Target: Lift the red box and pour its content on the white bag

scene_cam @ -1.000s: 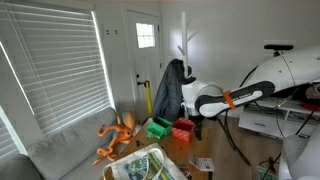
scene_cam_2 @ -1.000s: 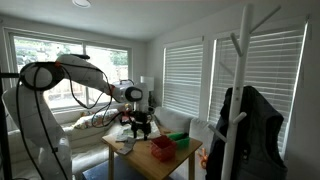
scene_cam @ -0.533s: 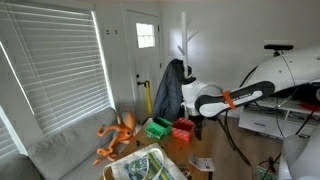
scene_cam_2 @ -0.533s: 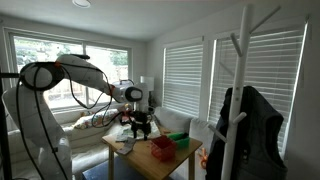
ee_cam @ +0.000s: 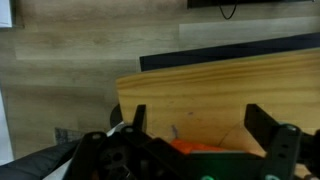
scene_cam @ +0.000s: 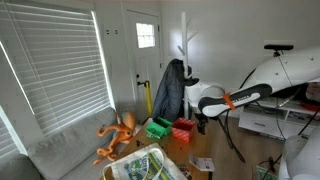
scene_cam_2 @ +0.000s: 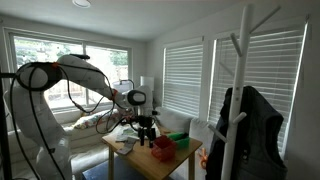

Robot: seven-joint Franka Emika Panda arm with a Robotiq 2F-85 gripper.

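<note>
The red box (scene_cam: 183,129) stands on the wooden table next to a green box (scene_cam: 158,127); it also shows in an exterior view (scene_cam_2: 163,148). My gripper (scene_cam: 201,125) hangs right beside the red box, just above the table (scene_cam_2: 147,138). In the wrist view the gripper (ee_cam: 200,115) is open and empty over the wooden tabletop (ee_cam: 200,85), with a sliver of red-orange (ee_cam: 193,147) low between the fingers. The white patterned bag (scene_cam: 143,165) lies at the table's other end.
An orange octopus toy (scene_cam: 117,136) sits by the grey sofa (scene_cam: 60,150). A coat rack with a dark jacket (scene_cam: 170,90) stands behind the table. Papers (scene_cam: 201,164) lie near the table edge. Window blinds (scene_cam_2: 185,75) line the walls.
The arm has moved sideways at about the same height. The boxes and the bag have not moved.
</note>
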